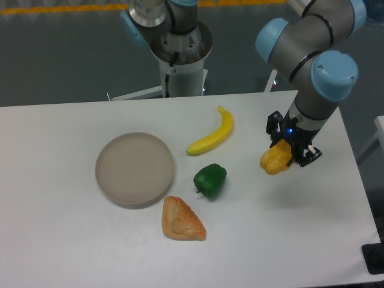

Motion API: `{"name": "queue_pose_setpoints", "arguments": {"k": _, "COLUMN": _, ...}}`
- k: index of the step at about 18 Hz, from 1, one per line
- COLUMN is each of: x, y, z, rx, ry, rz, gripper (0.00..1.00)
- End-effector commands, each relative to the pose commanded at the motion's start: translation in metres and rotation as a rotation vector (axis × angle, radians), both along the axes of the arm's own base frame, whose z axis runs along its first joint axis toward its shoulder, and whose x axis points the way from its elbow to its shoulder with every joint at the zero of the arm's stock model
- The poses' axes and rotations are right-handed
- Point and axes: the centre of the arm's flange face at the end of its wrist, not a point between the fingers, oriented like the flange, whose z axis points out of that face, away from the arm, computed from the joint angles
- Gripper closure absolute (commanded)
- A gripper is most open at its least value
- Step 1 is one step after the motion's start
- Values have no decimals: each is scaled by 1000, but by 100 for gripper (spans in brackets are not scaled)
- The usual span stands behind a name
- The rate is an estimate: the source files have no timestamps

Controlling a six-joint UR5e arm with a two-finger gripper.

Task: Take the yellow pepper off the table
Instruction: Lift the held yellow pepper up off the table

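Yellow pepper (275,160), one, in hand (287,149), one banana (212,133)

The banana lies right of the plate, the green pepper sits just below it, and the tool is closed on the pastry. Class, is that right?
One error: the camera view shows the tool closed on the yellow pepper, not the pastry, which lies untouched on the table. The rest holds.

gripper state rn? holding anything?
Gripper: closed on the yellow pepper, which looks lifted well off the table.
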Motion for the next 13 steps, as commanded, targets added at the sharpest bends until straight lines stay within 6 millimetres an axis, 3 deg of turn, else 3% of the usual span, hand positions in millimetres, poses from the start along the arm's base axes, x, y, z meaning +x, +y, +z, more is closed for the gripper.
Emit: {"name": "queue_pose_setpoints", "arguments": {"k": 13, "x": -5, "y": 1, "z": -4, "rx": -19, "ry": 19, "rz": -37, "gripper": 82}}
